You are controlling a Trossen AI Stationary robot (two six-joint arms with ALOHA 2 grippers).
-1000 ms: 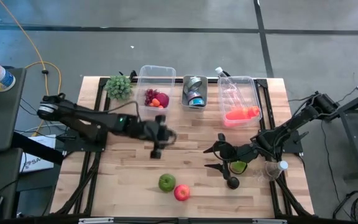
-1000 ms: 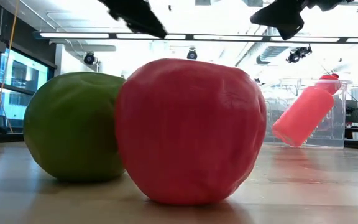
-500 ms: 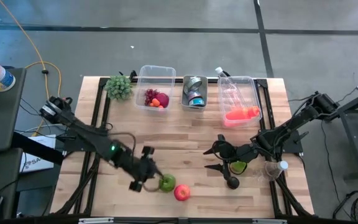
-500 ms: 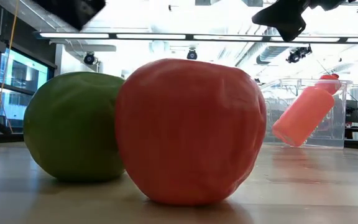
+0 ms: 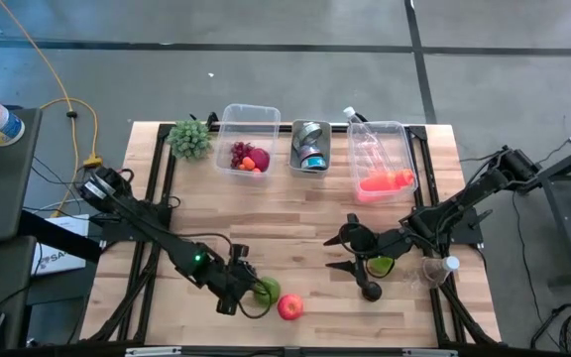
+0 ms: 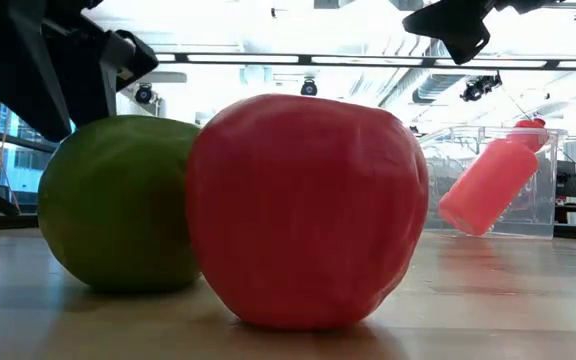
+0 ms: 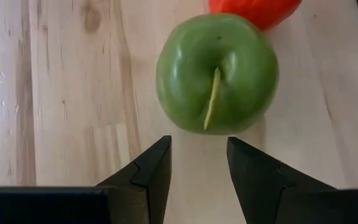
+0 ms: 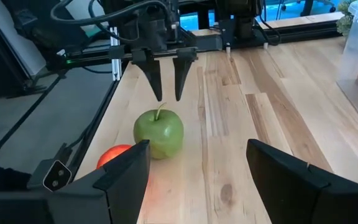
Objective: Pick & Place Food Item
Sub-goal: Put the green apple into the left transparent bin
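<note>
A green apple [image 5: 266, 291] sits upright on the wooden table [image 5: 295, 213] near its front edge, stem pointing up and leaning slightly, its skin smooth and glossy. A red apple [image 5: 289, 307] rests right beside it, touching or nearly touching, a little closer to the front edge and toward the right arm's side. In the low view the red apple [image 6: 303, 210] stands in front and partly covers the green apple [image 6: 118, 205], and both rest flat on the wood.
</note>
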